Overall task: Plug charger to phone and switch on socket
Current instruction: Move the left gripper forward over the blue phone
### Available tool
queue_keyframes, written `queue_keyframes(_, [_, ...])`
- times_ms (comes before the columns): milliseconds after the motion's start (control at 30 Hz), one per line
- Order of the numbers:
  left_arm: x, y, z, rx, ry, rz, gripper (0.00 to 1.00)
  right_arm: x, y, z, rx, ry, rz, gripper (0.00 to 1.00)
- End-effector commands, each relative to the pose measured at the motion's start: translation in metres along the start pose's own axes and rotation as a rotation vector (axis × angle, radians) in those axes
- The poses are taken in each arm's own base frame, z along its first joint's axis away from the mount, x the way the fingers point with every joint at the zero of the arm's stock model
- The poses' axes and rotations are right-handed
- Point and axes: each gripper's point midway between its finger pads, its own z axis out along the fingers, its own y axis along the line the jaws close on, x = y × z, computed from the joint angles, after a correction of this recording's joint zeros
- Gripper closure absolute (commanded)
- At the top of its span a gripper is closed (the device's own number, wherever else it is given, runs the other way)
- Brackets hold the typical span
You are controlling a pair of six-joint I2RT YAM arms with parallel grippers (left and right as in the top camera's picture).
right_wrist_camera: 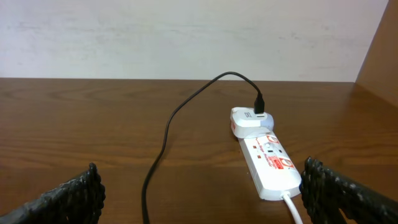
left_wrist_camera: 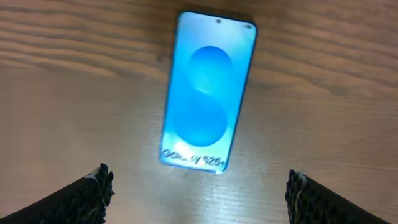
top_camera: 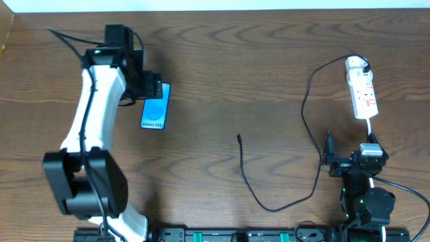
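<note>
The desk (top_camera: 222,54) carries everything. The left arm (top_camera: 82,124) reaches from 7 o'clock up to 10 o'clock. The left claw (left_wrist_camera: 199,180) is spread wide and empty, hovering over the phone (top_camera: 155,105), which lies flat with its screen up. The right arm (top_camera: 363,181) sits folded at 4 o'clock. The right claw (right_wrist_camera: 202,177), also wide and empty, faces the socket (top_camera: 363,94) at 2 o'clock. The charger (top_camera: 303,111) loops from there to its tip (top_camera: 239,137) near centre, well apart from the phone. By my judgement plugging in is not yet begun. Next, a claw must pinch the cable behind the tip and carry it to the phone.
</note>
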Motion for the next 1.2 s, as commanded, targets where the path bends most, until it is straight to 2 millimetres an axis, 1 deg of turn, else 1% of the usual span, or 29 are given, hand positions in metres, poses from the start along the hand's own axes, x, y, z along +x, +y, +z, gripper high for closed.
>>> queue_keyframes(0, [-0.006, -0.014, 0.009, 0.016, 0.003, 0.024, 0.09, 0.0, 0.001, 0.0, 0.0, -0.001, 0.012, 0.01])
queue_keyframes(100, [-0.007, -0.016, 0.016, 0.017, 0.011, 0.031, 0.09, 0.0, 0.001, 0.0, 0.0, -0.001, 0.012, 0.01])
queue_keyframes(300, [-0.011, -0.017, 0.016, 0.018, -0.005, 0.031, 0.1, 0.0, 0.001, 0.0, 0.0, -0.001, 0.012, 0.01])
queue_keyframes(400, [-0.01, -0.016, 0.017, 0.018, -0.002, 0.033, 0.09, 0.0, 0.001, 0.0, 0.0, -0.001, 0.012, 0.01])
queue_keyframes(533, [-0.01, -0.016, 0.022, 0.018, -0.008, 0.098, 0.1, 0.0, 0.001, 0.0, 0.0, -0.001, 0.012, 0.01])
queue_keyframes(867, [-0.008, -0.009, 0.037, -0.017, -0.005, 0.111, 0.1, 0.0, 0.001, 0.0, 0.0, -0.001, 0.012, 0.01])
queue_keyframes(1000, [-0.003, -0.008, 0.054, -0.018, 0.039, 0.106, 0.09, 0.0, 0.001, 0.0, 0.0, -0.001, 0.012, 0.01])
queue_keyframes(1167, [0.008, -0.003, 0.085, -0.021, 0.119, 0.092, 0.1, 0.0, 0.001, 0.0, 0.0, -0.001, 0.012, 0.01])
